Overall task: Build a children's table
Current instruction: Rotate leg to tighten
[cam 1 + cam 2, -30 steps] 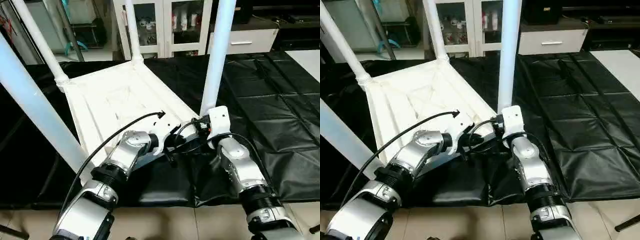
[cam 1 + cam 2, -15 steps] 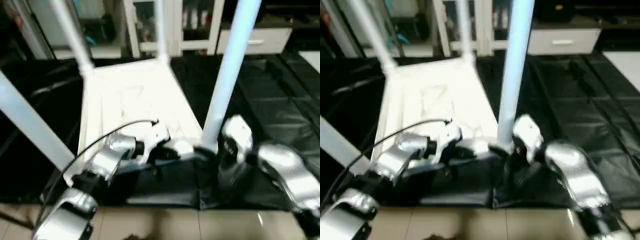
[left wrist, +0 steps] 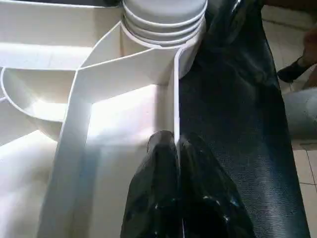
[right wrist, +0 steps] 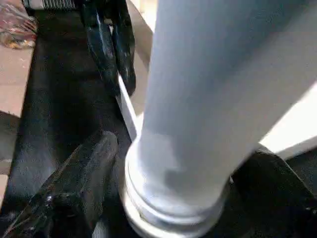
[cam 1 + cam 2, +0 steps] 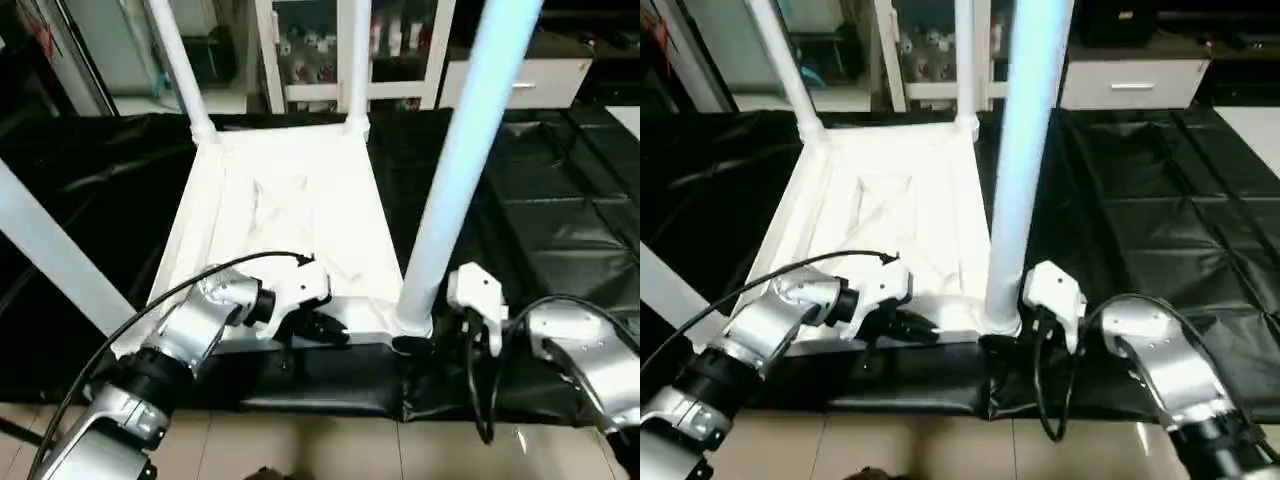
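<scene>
Clearly my left gripper (image 3: 176, 148) pinches the near rim of the upturned tabletop (image 5: 290, 210) on the black mat (image 5: 560, 230); my right gripper (image 4: 168, 198) stands wide around the near-right leg (image 5: 450, 180). If that leg isn't fully seated, lifting could pop it out.

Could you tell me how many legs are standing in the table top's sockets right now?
4. One leg rises from the near right corner of the top, one leg from the near left, one leg from the far left and one leg from the far right. None seems hidden.
</scene>
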Controlling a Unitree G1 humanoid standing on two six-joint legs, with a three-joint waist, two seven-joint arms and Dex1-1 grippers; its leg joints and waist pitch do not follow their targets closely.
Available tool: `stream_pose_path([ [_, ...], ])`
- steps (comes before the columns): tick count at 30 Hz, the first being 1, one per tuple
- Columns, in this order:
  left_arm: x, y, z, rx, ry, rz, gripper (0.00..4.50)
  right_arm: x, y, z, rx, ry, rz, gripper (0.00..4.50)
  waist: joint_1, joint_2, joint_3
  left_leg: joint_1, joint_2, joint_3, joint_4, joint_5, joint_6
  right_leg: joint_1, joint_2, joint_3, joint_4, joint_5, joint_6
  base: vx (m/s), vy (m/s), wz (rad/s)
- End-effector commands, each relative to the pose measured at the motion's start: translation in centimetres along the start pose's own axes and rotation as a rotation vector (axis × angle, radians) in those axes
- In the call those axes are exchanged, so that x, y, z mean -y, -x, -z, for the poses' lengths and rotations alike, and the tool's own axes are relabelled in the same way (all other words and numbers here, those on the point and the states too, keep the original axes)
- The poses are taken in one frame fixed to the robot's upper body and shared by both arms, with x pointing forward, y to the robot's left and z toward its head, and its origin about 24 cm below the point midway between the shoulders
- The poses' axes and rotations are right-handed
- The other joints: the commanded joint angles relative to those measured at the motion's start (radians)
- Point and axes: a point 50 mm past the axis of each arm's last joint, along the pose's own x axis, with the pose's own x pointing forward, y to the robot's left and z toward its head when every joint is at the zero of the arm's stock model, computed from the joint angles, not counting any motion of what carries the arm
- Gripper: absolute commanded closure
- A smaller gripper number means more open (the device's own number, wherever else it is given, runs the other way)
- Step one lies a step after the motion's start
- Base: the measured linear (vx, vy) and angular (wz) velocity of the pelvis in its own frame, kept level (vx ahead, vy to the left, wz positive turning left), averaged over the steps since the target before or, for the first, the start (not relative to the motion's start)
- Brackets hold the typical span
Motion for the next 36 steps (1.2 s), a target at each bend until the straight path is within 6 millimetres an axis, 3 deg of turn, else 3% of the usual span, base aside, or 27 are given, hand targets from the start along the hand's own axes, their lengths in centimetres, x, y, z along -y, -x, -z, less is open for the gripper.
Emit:
stream_pose_path([
  [1,0.7,-0.6,0.0,-0.023,-0.016,0.058,4.5,0.1,-0.2,-0.4,0.003,0.012,-0.024,1.02,-0.005,-0.021,-0.057,0.029,0.053,-0.023,-0.077,-0.255,0.074,0.034,-0.026,0.019,-0.065,-0.126,-0.237,0.0,0.0,0.0],
  [9,0.7,-0.7,-0.1,-0.02,-0.008,0.053,4.5,0.2,-0.3,-0.3,0.018,-0.011,-0.033,1.7,-0.003,-0.021,-0.058,0.029,0.051,-0.022,-0.073,-0.23,0.085,0.035,-0.025,0.018,-0.063,-0.113,-0.242,0.0,0.0,0.0],
  [22,0.8,-0.5,0.1,-0.028,0.007,0.052,4.5,0.0,-0.3,0.3,0.004,-0.032,-0.063,1.88,-0.003,-0.021,-0.06,0.028,0.051,-0.023,-0.07,-0.212,0.094,0.037,-0.024,0.017,-0.06,-0.097,-0.249,0.0,0.0,0.0],
  [25,0.2,-0.8,-0.1,0.005,0.026,-0.016,4.5,1.3,-0.9,0.6,0.008,-0.068,0.117,1.88,-0.006,-0.018,-0.06,0.028,0.05,-0.022,-0.07,-0.219,0.09,0.035,-0.024,0.017,-0.061,-0.097,-0.252,0.0,0.0,0.0],
  [27,-0.2,-1.0,-0.3,0.03,0.039,-0.058,4.5,2.2,-1.3,0.8,0.008,-0.11,0.233,1.88,-0.019,-0.019,-0.055,0.024,0.044,-0.024,-0.077,-0.263,0.058,0.036,-0.022,0.015,-0.066,-0.161,-0.243,0.0,0.0,0.0],
  [30,-1.3,-1.9,-1.1,0.08,0.06,-0.149,4.5,3.0,-2.6,1.0,0.035,-0.211,0.393,1.88,-0.039,-0.019,-0.051,0.03,0.042,-0.028,-0.085,-0.353,0.007,0.032,-0.023,0.015,-0.078,-0.274,-0.208,0.0,0.0,0.0],
  [34,-2.2,-2.7,-1.6,0.088,0.072,-0.225,4.5,3.1,-4.4,1.3,0.034,-0.272,0.523,1.89,-0.06,-0.024,-0.05,0.026,0.037,-0.029,-0.086,-0.372,-0.001,0.028,-0.023,0.015,-0.085,-0.3,-0.186,0.0,0.0,0.0],
  [36,-2.8,-3.3,-2.0,0.098,0.085,-0.283,4.5,3.4,-5.5,1.4,0.021,-0.284,0.635,1.89,-0.062,-0.024,-0.05,0.03,0.037,-0.029,-0.087,-0.384,-0.011,0.024,-0.023,0.014,-0.089,-0.332,-0.176,0.0,0.0,0.0],
])
